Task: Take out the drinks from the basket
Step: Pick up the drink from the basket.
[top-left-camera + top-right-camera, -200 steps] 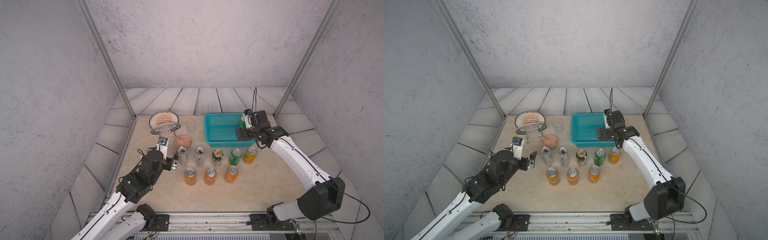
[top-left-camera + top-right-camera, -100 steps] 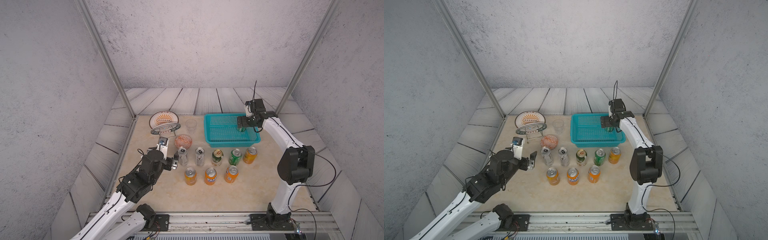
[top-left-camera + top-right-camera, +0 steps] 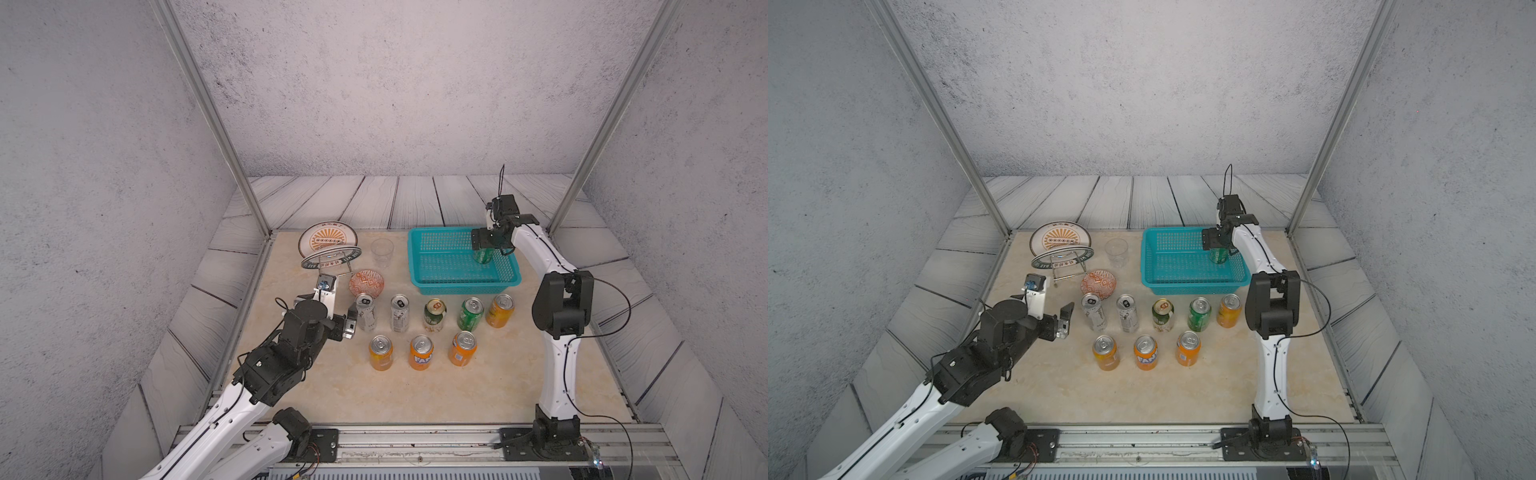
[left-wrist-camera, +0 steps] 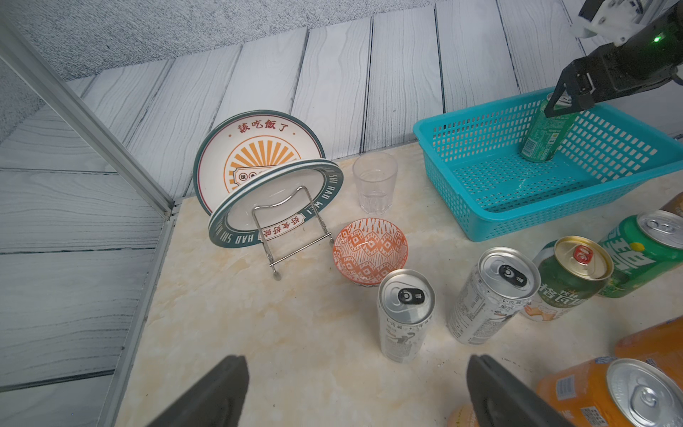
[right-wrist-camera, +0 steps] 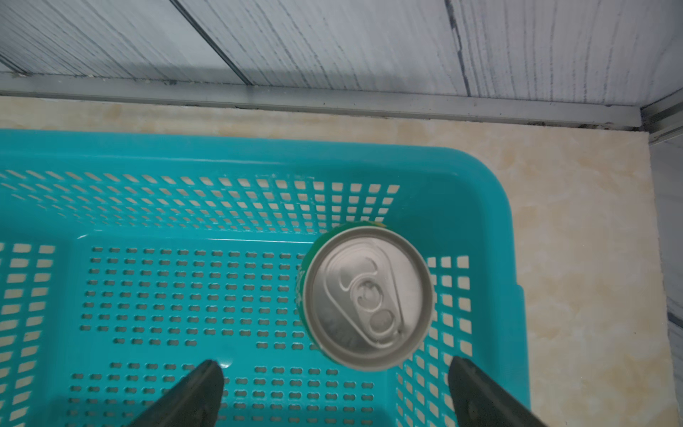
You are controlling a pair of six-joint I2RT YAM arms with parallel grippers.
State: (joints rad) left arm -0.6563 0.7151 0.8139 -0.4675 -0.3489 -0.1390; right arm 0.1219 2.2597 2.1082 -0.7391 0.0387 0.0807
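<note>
Beige marble-look tabletop [image 3: 415,395], grey plank surround [image 3: 374,199], rough grey walls [image 3: 395,83], aluminium corner posts [image 3: 212,124], silver rail [image 3: 415,446] along near edge. Teal basket [image 3: 463,283] sits far right. One green can [image 3: 482,257] stands in its far-right corner; right gripper [image 5: 334,364] over it, jaws wide apart. The other eight cans [image 3: 434,318] stand in two rows nearer. Near left, left gripper [image 4: 356,360] spread wide, empty, by leftmost white can [image 4: 404,314].

Glossy perforated plastic basket [image 5: 462,177]; brushed-metal can top [image 5: 367,297]; polished marbled tabletop [image 3: 415,390].
</note>
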